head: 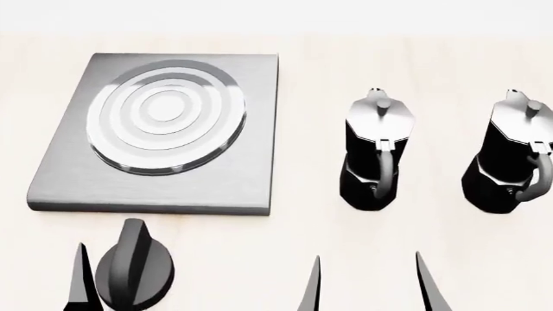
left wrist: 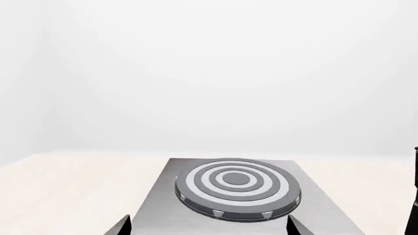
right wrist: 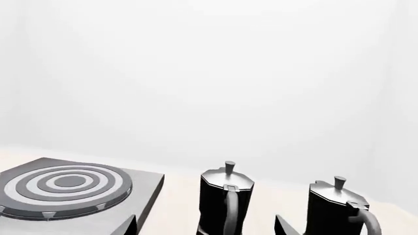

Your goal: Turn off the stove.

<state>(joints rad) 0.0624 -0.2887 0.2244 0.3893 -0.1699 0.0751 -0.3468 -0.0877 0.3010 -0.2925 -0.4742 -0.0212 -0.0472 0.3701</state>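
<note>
The stove [head: 65, 184] is a brushed-grey slab at the left of the head view, with a ringed burner [head: 164, 116] on top. Its black ridged knob [head: 134, 272] sits apart on the table, just in front of the slab. One dark finger [head: 79, 278] of my left gripper stands right beside the knob; the other is hidden. In the left wrist view the left gripper [left wrist: 207, 227] is open, its tips wide apart over the slab [left wrist: 163, 210] and facing the burner [left wrist: 236, 188]; the knob is out of that view. My right gripper [head: 370, 288] is open and holds nothing.
Two black-and-silver moka pots [head: 376, 152] [head: 514, 155] stand right of the stove on the light wooden table [head: 294, 246]. The right wrist view shows both pots [right wrist: 225, 200] [right wrist: 336, 205] ahead of the right gripper [right wrist: 205, 227], with the stove slab [right wrist: 147, 196] beside them.
</note>
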